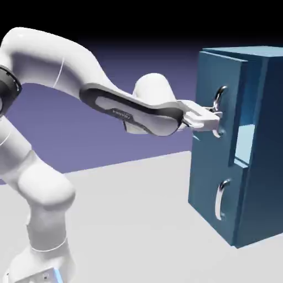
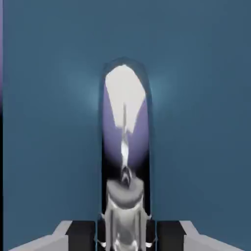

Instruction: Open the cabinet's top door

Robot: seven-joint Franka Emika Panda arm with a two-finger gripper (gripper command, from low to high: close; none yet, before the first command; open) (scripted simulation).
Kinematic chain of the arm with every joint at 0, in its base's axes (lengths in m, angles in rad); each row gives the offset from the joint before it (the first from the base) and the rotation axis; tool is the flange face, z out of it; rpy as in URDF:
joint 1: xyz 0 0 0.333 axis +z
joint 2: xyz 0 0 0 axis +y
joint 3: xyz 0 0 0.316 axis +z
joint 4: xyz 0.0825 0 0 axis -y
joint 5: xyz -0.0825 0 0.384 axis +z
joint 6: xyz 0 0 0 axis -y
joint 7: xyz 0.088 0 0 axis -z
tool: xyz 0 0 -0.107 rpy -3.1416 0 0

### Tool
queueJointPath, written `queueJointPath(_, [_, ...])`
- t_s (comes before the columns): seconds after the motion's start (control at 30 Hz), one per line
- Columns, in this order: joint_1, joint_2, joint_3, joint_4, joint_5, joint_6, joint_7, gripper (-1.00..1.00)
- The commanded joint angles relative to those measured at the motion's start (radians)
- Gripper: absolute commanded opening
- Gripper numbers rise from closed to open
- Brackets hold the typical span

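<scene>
Gripping a Cabinet Door's Handle

Exterior view: at the right, the tall blue cabinet [image 1: 265, 149] is standing with its top door [image 1: 218, 83] slightly open; the white gripper [image 1: 217, 120] is clamping its curved silver handle [image 1: 220, 99]. The lower door [image 1: 213, 182] is sitting closed.

Hand view: two fingertips [image 2: 82, 235] are flanking the shiny handle, blue door filling the background.

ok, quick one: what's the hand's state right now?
Hand: closed on the top door's curved silver handle, one finger on each side of it.
</scene>
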Motion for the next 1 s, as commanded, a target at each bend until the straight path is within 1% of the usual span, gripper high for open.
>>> queueJointPath(0.0, [-0.033, -0.007, 0.035, -0.015, 0.037, -0.006, -0.019, -1.0])
queueJointPath(0.3, [-0.191, -0.119, 0.243, -0.156, 0.428, -0.11, -0.283, -1.0])
queueJointPath(0.57, [-0.25, -0.217, 0.417, -0.259, 0.776, -0.251, -0.478, -1.0])
queueJointPath(0.77, [-0.244, -0.267, 0.552, -0.304, 1.037, -0.405, -0.595, -1.0])
queueJointPath(0.97, [-0.214, -0.265, 0.711, -0.299, 1.298, -0.619, -0.675, -1.0])
